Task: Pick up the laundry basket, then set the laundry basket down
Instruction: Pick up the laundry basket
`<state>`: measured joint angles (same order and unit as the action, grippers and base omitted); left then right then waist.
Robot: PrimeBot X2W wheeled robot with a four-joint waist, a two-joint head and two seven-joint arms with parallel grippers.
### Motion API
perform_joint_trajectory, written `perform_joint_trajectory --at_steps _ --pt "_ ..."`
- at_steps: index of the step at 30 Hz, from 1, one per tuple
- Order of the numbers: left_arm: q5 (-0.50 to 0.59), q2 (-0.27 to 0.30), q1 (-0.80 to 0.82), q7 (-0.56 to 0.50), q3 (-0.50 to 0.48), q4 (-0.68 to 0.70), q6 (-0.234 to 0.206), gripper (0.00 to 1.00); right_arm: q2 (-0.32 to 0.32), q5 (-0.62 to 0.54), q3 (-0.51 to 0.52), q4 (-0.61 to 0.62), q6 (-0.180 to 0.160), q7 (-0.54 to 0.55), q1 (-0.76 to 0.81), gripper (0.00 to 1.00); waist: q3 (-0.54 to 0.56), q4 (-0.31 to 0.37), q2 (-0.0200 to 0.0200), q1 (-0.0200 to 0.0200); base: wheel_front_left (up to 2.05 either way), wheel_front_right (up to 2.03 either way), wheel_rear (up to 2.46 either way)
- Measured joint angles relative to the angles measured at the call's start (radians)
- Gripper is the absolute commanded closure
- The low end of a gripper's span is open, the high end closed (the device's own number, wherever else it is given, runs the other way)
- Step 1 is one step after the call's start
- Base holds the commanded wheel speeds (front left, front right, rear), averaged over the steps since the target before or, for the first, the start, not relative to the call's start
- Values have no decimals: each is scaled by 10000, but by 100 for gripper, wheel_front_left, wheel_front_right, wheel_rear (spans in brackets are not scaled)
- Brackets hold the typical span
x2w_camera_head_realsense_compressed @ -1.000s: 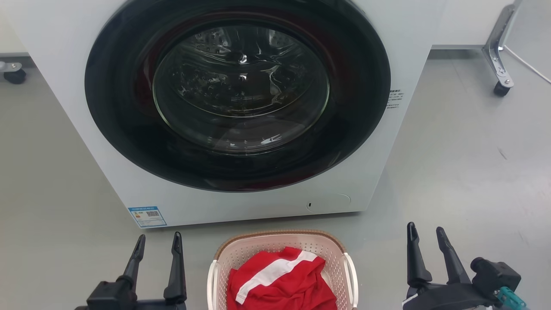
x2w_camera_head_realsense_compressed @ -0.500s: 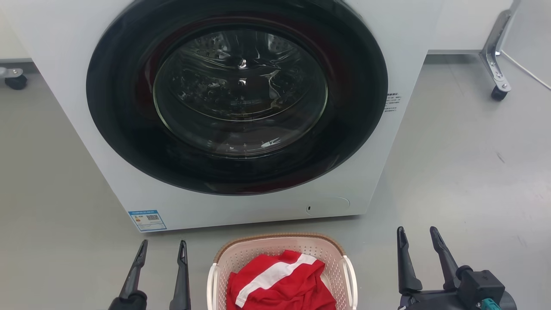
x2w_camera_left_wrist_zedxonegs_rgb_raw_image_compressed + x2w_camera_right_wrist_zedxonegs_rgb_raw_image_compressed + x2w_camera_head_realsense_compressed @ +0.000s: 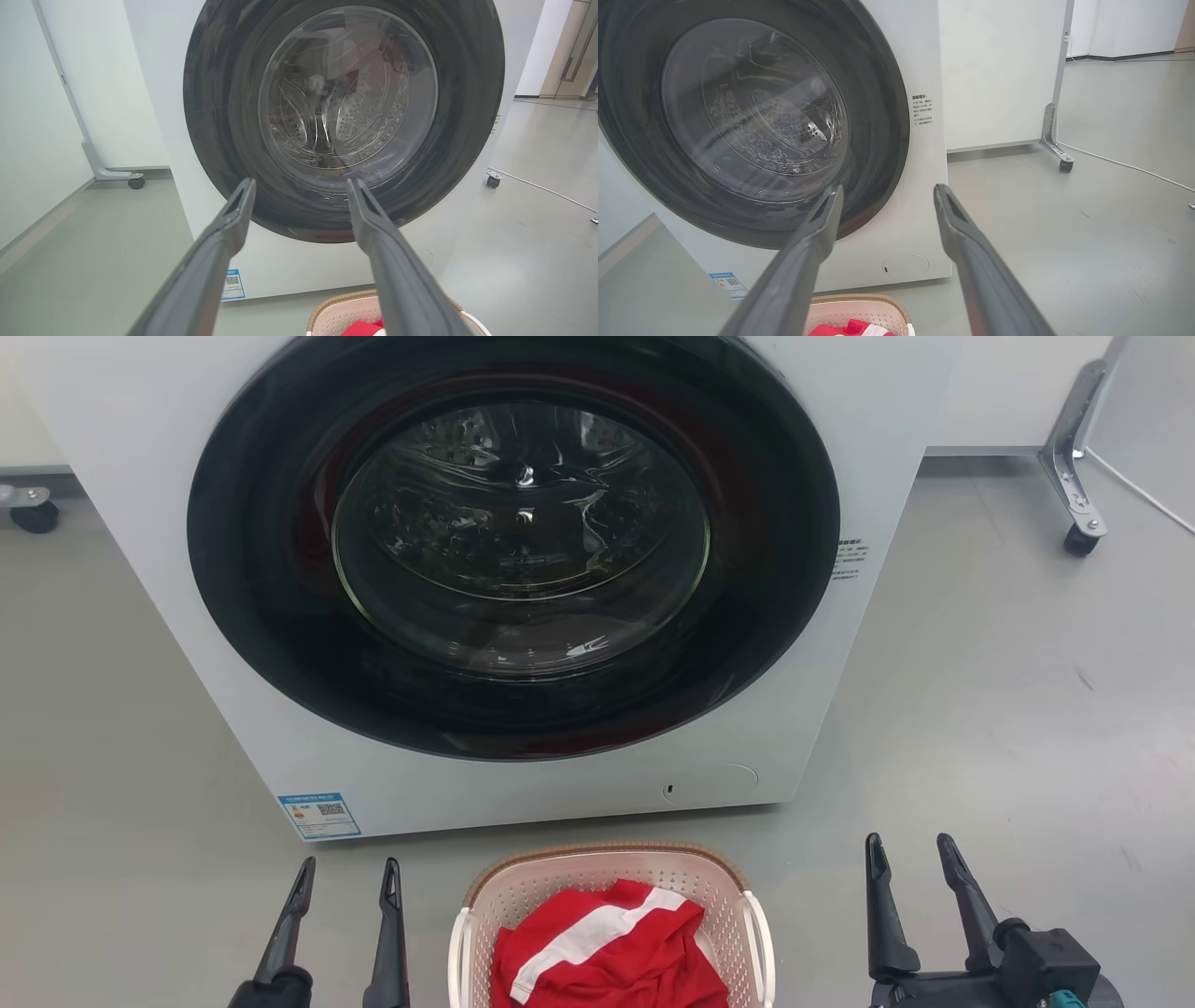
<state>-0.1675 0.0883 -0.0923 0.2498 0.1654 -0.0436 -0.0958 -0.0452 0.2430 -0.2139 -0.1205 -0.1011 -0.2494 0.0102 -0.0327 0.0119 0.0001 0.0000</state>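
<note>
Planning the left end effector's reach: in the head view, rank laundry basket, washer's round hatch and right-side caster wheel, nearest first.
From left end effector:
1. laundry basket, immediately right.
2. round hatch, washer's lower right.
3. caster wheel, far upper right.

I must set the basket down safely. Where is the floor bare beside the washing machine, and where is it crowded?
Bare grey floor lies right of the washing machine, up to the wheeled metal leg; also left of it. Crowded: the narrow strip between machine and laundry basket, flanked by the open left claw and right claw.
</note>
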Motion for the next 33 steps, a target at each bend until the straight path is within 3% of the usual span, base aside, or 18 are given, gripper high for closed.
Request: perform_joint_trajectory --at_steps 33 --pt "88 -142 26 0 -105 416 180 0 0 -2 38 408 44 -2 -11 0 -371 -17 0 0 0 0 0"
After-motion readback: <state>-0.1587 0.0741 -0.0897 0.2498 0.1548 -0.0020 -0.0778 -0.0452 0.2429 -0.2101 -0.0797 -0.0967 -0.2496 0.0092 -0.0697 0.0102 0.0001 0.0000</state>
